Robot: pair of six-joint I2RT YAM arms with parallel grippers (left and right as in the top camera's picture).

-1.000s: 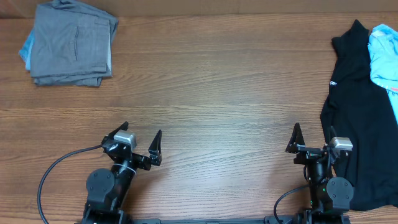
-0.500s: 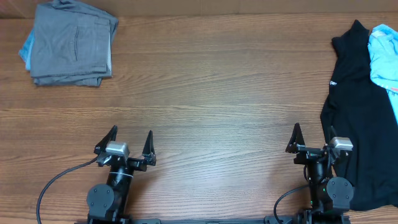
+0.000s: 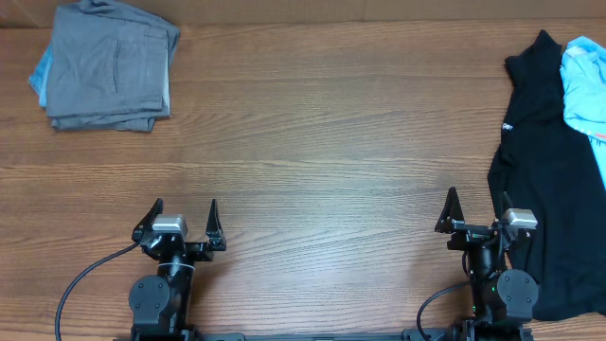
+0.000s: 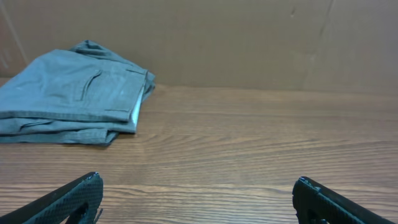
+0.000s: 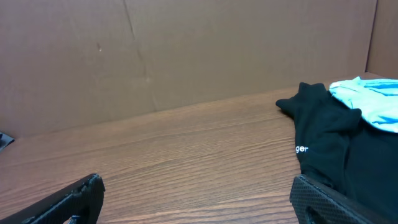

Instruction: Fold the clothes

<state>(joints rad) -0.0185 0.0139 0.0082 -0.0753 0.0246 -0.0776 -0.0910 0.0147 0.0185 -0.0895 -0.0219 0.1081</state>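
The grey shorts (image 3: 109, 66) lie folded in a neat stack at the table's far left corner, a back pocket facing up; they also show in the left wrist view (image 4: 71, 96). My left gripper (image 3: 182, 214) is open and empty near the front edge, far from the shorts; its fingertips show in the left wrist view (image 4: 198, 199). My right gripper (image 3: 476, 206) is open and empty at the front right, its fingertips in the right wrist view (image 5: 198, 198).
A black garment (image 3: 549, 180) lies spread along the right edge, close to my right gripper, with a light blue garment (image 3: 585, 80) on top. Blue fabric (image 3: 40, 74) peeks from under the shorts. A cardboard wall (image 4: 249, 37) backs the table.
My left gripper has swung left and back toward the front edge, and now points straight ahead. The right arm and the clothes have not moved.
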